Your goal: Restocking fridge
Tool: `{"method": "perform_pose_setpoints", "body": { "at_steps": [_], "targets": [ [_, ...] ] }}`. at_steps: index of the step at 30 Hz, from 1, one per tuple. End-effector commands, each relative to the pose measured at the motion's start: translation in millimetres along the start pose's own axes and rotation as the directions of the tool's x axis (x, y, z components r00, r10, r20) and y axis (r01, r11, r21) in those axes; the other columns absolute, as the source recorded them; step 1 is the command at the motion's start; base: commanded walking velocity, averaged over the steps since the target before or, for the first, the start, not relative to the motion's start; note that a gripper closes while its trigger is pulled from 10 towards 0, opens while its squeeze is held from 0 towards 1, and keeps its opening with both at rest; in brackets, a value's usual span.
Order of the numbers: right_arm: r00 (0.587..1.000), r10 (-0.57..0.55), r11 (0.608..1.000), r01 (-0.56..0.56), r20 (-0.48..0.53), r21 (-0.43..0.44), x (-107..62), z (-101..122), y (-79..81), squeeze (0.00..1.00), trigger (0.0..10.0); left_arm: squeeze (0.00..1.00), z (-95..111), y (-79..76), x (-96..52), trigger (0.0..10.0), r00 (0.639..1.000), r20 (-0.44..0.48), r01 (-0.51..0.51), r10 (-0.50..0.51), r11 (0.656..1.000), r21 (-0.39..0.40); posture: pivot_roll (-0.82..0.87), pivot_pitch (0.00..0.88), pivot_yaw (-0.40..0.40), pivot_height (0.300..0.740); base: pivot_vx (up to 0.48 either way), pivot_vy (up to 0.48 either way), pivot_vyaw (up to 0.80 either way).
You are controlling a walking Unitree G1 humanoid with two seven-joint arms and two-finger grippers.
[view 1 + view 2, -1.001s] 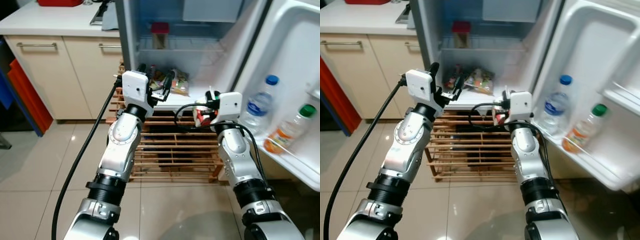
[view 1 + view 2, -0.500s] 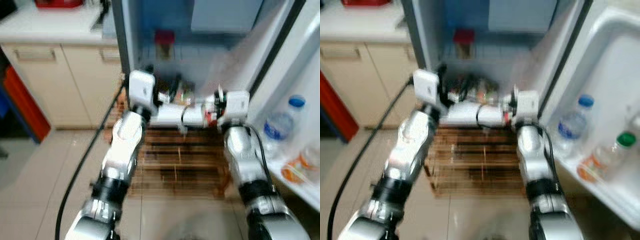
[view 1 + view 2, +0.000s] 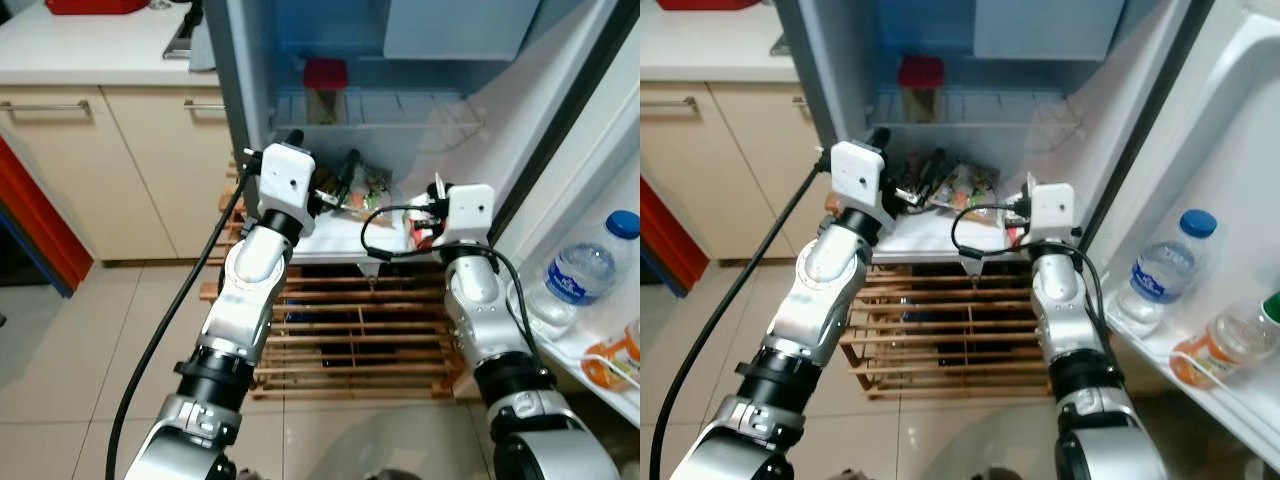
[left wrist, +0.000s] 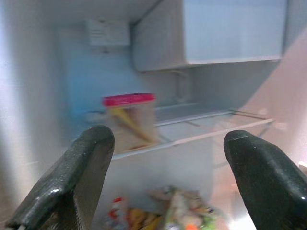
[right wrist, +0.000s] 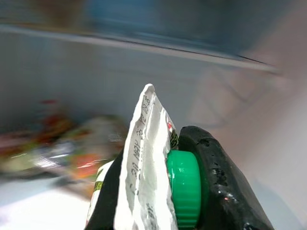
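Observation:
The fridge stands open in front of me. My right gripper (image 3: 424,214) is shut on a white and red pouch (image 5: 144,153) with a green cap (image 5: 184,187), held at the front edge of the lower white shelf (image 3: 340,235). My left gripper (image 3: 322,165) is open and holds nothing, raised just above that shelf's left part. Beyond both grippers, several snack packets (image 3: 365,185) lie at the back of the shelf. A jar with a red lid (image 4: 128,120) stands on the wire shelf above.
The open fridge door (image 3: 600,200) on the right holds a water bottle (image 3: 580,280) and an orange drink bottle (image 3: 615,360). A wooden slatted rack (image 3: 350,330) sits under the fridge. Beige cabinets (image 3: 120,160) stand left, and a black cable (image 3: 170,320) trails from my left arm.
The camera has moved closer to the fridge and the view shifted. Both grippers now reach nearer the lower shelf; the right one still holds the pouch.

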State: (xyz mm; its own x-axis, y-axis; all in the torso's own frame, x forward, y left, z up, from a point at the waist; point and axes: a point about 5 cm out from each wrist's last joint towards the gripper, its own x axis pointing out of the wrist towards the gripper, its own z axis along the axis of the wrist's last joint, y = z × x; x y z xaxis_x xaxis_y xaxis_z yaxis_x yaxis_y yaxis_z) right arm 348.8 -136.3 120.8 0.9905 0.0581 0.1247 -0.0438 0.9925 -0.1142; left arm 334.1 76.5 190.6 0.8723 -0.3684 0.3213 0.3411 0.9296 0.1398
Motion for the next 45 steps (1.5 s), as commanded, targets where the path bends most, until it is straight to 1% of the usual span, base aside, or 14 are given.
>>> {"method": "perform_pose_setpoints", "body": {
  "at_steps": [1,7,8,13,17,19,21,22,23,25,26,30,32,45],
  "targets": [
    [1.000,-0.003,1.000,0.003,0.012,-0.004,2.0,3,-1.1,0.00,0.0,0.00,-3,0.3,-1.0,10.0,1.000,-0.021,0.000,0.000,1.000,0.015,-0.04,0.000,0.009,0.740,0.000,0.000,0.00],
    [1.000,-0.024,1.000,0.024,-0.009,-0.015,13.1,5,-2.1,0.00,0.0,0.00,-28,8.8,-12.3,10.0,0.984,-0.172,0.060,-0.041,0.993,0.105,-0.02,0.000,0.009,0.740,0.000,0.000,0.00],
    [0.999,-0.035,0.999,0.035,0.002,-0.023,17.0,9,-3.6,0.00,0.0,0.00,-38,13.9,-21.4,10.0,0.973,-0.224,0.091,-0.061,0.988,0.126,0.00,0.000,0.004,0.740,0.000,0.000,0.00],
    [0.998,-0.057,0.998,0.057,-0.002,-0.035,16.6,7,-10.2,0.00,0.0,0.00,-47,19.4,-36.2,10.0,0.957,-0.271,0.137,-0.100,0.983,0.122,0.02,0.000,0.000,0.740,0.000,0.000,0.00],
    [0.996,-0.078,0.996,0.076,-0.032,-0.046,14.8,0,-12.8,0.00,0.0,0.00,-56,18.3,-54.4,10.0,0.928,-0.315,0.227,-0.200,0.972,0.052,0.03,0.000,-0.001,0.740,0.000,0.000,0.00],
    [0.996,-0.081,0.996,0.079,-0.031,-0.043,15.9,0,-10.7,0.00,0.0,0.00,-68,10.0,-74.9,10.0,0.863,-0.381,0.349,-0.332,0.937,-0.028,0.03,0.000,-0.001,0.740,0.000,0.000,0.00],
    [0.996,-0.082,0.996,0.080,-0.031,-0.043,16.5,1,-10.1,0.00,0.0,0.00,-71,8.8,-78.9,10.0,0.856,-0.387,0.351,-0.342,0.935,-0.049,0.03,0.000,0.006,0.740,0.000,0.000,0.00],
    [0.996,-0.087,0.996,0.085,-0.033,-0.041,17.9,1,-9.7,0.00,0.0,0.00,-74,9.0,-77.5,10.0,0.881,-0.374,0.269,-0.290,0.957,-0.107,0.04,0.000,0.007,0.740,0.000,0.000,0.00],
    [0.996,-0.087,0.996,0.085,-0.033,-0.041,17.9,1,-9.7,0.00,0.0,0.00,-74,9.0,-77.5,10.0,0.881,-0.374,0.269,-0.290,0.957,-0.107,0.04,0.000,0.007,0.740,0.000,0.000,0.00],
    [0.995,-0.101,0.994,0.100,-0.026,-0.038,21.6,4,-11.7,0.00,0.0,0.00,-74,12.1,-70.0,10.0,0.951,-0.281,0.062,-0.132,0.968,-0.245,0.04,0.000,0.003,0.740,0.000,0.000,0.00],
    [0.994,-0.105,0.994,0.104,-0.025,-0.038,22.7,5,-12.1,0.00,0.0,0.00,-80,11.2,-72.0,10.0,0.948,-0.297,0.036,-0.115,0.966,-0.256,0.04,0.000,0.001,0.740,0.000,0.000,0.00],
    [0.990,-0.138,0.990,0.137,-0.014,-0.041,27.8,11,-16.8,0.00,0.0,0.00,-97,-7.6,-85.6,10.0,0.919,-0.342,0.144,-0.196,0.974,-0.173,0.03,0.000,-0.013,0.740,0.000,0.000,0.00],
    [0.988,-0.153,0.987,0.153,0.005,-0.055,31.6,17,-21.2,0.00,0.0,0.00,-97,-14.9,-88.6,10.0,0.911,-0.339,0.183,-0.234,0.967,-0.175,0.03,0.000,-0.028,0.740,0.000,0.000,0.00],
    [0.978,-0.209,0.975,0.209,0.006,-0.075,42.1,28,-30.1,0.00,0.0,0.00,-90,-14.0,-94.6,10.0,0.912,-0.309,0.249,-0.269,0.963,-0.103,0.06,0.000,-0.040,0.740,0.000,0.000,0.00]
  ]
}}
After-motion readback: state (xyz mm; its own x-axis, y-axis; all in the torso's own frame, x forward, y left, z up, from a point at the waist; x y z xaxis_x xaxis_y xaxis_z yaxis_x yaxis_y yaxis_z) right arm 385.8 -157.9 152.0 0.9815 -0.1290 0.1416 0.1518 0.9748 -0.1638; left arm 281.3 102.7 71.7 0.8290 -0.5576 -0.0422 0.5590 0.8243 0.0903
